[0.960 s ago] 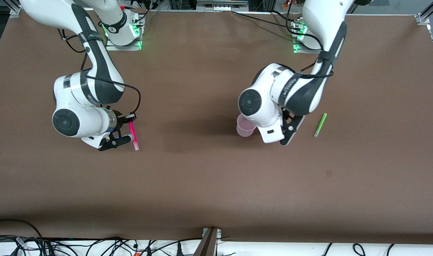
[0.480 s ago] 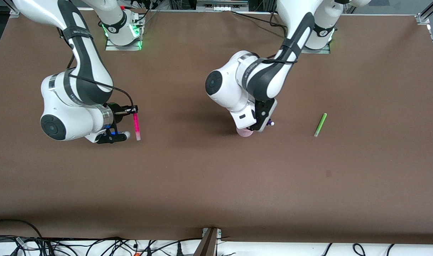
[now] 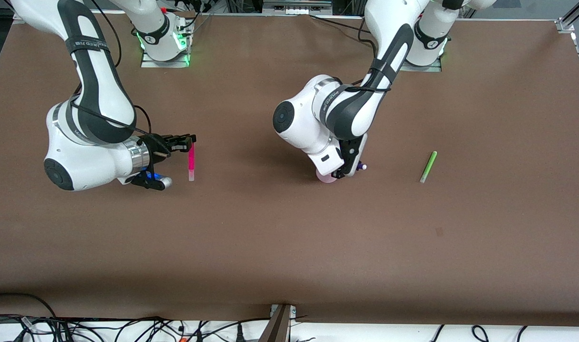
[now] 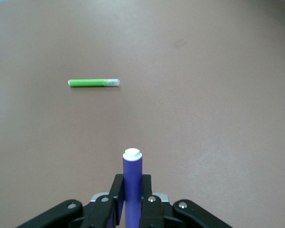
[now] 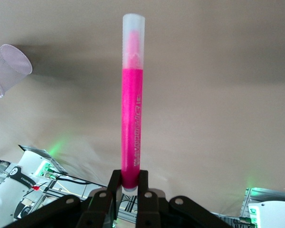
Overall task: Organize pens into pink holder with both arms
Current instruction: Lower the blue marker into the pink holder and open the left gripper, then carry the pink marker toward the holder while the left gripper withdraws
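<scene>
Pink holder stood directly under the left gripper, which pinched the purple pen; the right gripper, toward the right arm's end, clamped the magenta pen.

Three pens: magenta pen, purple pen, green pen, one pink holder

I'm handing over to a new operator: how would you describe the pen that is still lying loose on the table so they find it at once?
Start at the left arm's base, then look at the bare brown table toward that arm's end. Beside the left gripper, which holds the purple pen, lies the light green pen. It alone rests flat and unheld; the magenta pen is in the right gripper.
</scene>
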`<state>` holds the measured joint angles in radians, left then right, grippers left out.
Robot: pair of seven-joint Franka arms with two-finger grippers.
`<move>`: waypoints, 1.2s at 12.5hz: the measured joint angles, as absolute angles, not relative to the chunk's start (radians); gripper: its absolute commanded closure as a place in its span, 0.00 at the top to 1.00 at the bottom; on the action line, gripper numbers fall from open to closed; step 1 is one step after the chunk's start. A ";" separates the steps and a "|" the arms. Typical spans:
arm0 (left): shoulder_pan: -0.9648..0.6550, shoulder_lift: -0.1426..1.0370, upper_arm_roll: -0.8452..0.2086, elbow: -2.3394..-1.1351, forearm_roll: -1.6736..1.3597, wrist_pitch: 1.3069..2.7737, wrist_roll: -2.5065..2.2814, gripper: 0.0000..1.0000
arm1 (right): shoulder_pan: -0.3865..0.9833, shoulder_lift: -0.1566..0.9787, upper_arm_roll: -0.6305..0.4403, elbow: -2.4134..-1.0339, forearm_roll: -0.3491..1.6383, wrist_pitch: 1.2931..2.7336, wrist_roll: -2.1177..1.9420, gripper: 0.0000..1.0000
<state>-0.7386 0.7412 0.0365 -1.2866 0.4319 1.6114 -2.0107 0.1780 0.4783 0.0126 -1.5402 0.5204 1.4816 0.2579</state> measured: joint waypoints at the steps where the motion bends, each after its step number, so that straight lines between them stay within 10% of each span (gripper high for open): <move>1: -0.738 0.742 0.037 -1.284 0.421 1.613 -2.028 0.87 | 0.178 0.479 0.013 -1.540 0.544 1.481 0.271 0.00; 2: -0.737 0.742 0.037 -1.282 0.416 1.614 -2.035 1.00 | 0.177 0.479 0.013 -1.540 0.579 1.481 0.286 0.00; 15: -0.505 0.588 0.050 -1.235 0.346 1.540 -1.457 1.00 | 0.173 0.538 0.020 -1.541 0.977 1.472 0.619 0.00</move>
